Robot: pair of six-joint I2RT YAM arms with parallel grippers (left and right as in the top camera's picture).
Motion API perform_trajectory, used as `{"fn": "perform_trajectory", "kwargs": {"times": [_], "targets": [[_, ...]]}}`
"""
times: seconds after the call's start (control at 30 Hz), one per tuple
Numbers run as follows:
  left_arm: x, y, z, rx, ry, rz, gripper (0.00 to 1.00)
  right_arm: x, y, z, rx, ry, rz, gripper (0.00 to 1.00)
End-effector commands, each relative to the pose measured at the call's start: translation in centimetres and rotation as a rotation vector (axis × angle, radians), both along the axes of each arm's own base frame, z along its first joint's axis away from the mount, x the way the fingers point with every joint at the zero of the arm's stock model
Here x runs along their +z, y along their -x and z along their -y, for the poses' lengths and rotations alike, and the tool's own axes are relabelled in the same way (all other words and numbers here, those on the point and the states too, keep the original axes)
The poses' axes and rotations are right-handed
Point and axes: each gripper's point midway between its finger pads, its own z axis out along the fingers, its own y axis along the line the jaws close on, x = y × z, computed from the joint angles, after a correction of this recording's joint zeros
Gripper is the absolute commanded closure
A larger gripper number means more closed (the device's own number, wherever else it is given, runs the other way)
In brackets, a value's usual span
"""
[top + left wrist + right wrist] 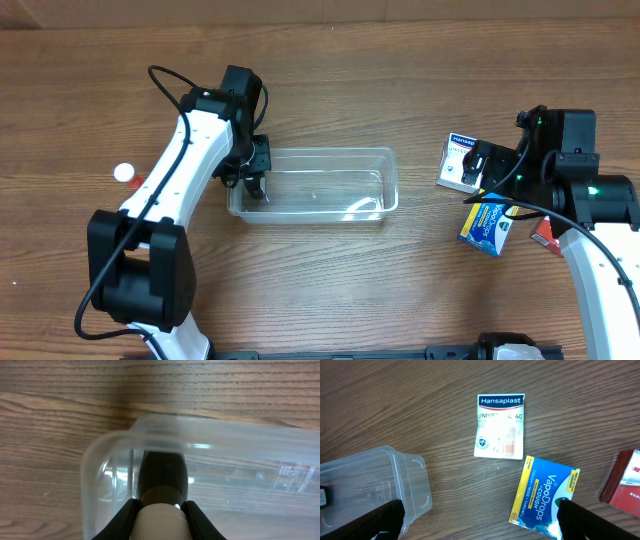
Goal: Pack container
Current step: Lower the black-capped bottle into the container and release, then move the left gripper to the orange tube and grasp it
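The clear plastic container [330, 185] lies in the middle of the table. My left gripper [254, 180] is over its left end, shut on a dark bottle with a white ribbed cap [161, 517]; the bottle's dark body [162, 472] reaches down inside the container [240, 455]. My right gripper [480, 522] is open and empty, above the table near a blue VapoDrops box [545, 495]. A white Hansaplast box [500, 425] lies beyond it.
A red box [625, 485] lies at the far right, also in the overhead view [543, 236]. A small white-capped red item [125, 173] lies left of the left arm. The VapoDrops box [487, 226] and Hansaplast box [460, 163] sit right of the container.
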Motion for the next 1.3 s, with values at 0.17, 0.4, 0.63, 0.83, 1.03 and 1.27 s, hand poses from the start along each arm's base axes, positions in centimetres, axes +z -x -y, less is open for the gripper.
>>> {"fn": "perform_trajectory", "kwargs": {"times": [0.17, 0.4, 0.63, 0.83, 1.03, 1.27], "targets": [[0.2, -0.7, 0.1, -0.009, -0.008, 0.02, 0.42, 1.2, -0.4, 0.1, -0.005, -0.003, 0.035, 0.0], [8.9, -3.0, 0.8, -0.013, 0.027, 0.129, 0.36, 1.2, -0.4, 0.1, -0.004, -0.003, 0.035, 0.0], [18.3, -2.5, -4.4, 0.079, -0.071, 0.252, 0.0, 1.2, -0.4, 0.1, -0.004, -0.003, 0.035, 0.0], [20.2, 1.2, -14.7, 0.413, -0.059, 0.223, 0.0, 1.2, -0.4, 0.1, -0.004, -0.003, 0.036, 0.0], [17.4, 3.3, -18.8, 0.553, -0.042, 0.12, 0.0, 1.2, -0.4, 0.1, -0.004, -0.003, 0.036, 0.0], [9.9, 3.4, -21.6, 0.624, -0.04, 0.035, 0.0, 1.2, -0.3, 0.1, -0.005, -0.003, 0.034, 0.0]]}}
